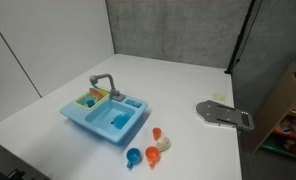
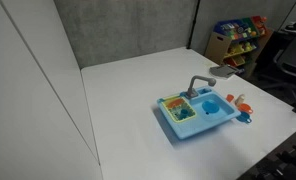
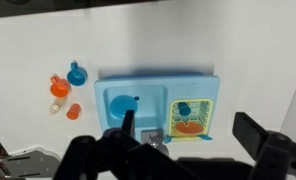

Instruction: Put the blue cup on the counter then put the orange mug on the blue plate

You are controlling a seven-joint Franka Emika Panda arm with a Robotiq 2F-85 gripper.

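Observation:
The light-blue toy sink [image 3: 158, 80] lies on the white counter [image 3: 28, 50]. The blue cup [image 3: 185, 108] sits in the sink's yellow rack, above an orange piece [image 3: 191, 127]. The blue plate [image 3: 121, 103] lies in the basin; it also shows in an exterior view [image 1: 118, 120]. The orange mug [image 3: 73, 111] stands on the counter beside the sink. My gripper [image 3: 190, 128] hangs open and empty high above the rack side of the sink. It is not in either exterior view.
Another small blue piece [image 3: 76, 74], an orange piece and a cream piece [image 3: 58, 88] stand by the mug. A grey faucet [image 1: 103, 82] rises at the sink's back. A grey flat object [image 1: 225, 114] lies near the table edge. Grey walls stand behind.

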